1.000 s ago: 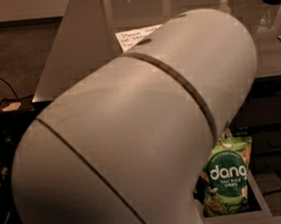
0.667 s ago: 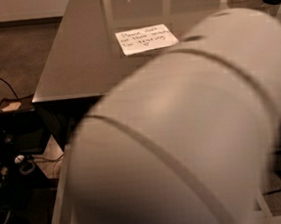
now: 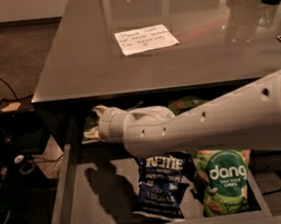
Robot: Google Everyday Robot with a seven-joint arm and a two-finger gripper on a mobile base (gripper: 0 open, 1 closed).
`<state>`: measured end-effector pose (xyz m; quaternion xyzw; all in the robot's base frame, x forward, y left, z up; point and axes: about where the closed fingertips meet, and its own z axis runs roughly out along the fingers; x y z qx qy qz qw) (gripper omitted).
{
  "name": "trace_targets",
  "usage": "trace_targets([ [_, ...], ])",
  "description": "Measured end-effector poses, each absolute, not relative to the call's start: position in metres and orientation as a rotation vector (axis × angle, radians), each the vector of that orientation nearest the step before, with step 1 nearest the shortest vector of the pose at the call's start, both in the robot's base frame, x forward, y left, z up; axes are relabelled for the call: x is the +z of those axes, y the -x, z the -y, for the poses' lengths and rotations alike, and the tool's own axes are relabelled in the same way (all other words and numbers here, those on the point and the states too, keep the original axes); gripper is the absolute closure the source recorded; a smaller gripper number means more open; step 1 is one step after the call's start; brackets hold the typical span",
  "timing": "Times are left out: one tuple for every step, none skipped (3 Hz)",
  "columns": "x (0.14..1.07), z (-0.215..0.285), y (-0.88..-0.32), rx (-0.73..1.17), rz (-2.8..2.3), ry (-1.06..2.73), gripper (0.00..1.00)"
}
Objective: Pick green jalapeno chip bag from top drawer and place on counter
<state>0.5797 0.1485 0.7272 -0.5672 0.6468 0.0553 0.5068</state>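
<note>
Grey top drawer [image 3: 85, 207] is sitting open under the counter [image 3: 77, 65]. The white gripper [image 3: 99, 119] is reaching into the far left corner, right by the green jalapeno chip bag [image 3: 88, 128]. I cannot tell if it is gripping anything.

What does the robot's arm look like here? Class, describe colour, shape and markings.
The arm is a thick, smooth, cream-white tube in segments, with ring seams near the wrist and small dark round holes along its side. No cables show. The gripper, equally pale, sits at the top drawer's back left, under the counter edge.
</note>
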Motion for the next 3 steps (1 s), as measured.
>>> trace_targets([
  [0.7292,-0.1769,-0.5603,0.205,-1.535,1.392,0.66],
  [0.7291,-0.1769,-0.5604,0.205,-1.535,1.392,0.89],
  [0.7236,-0.1695,-0.5678,0.210,-1.558,1.338,1.00],
])
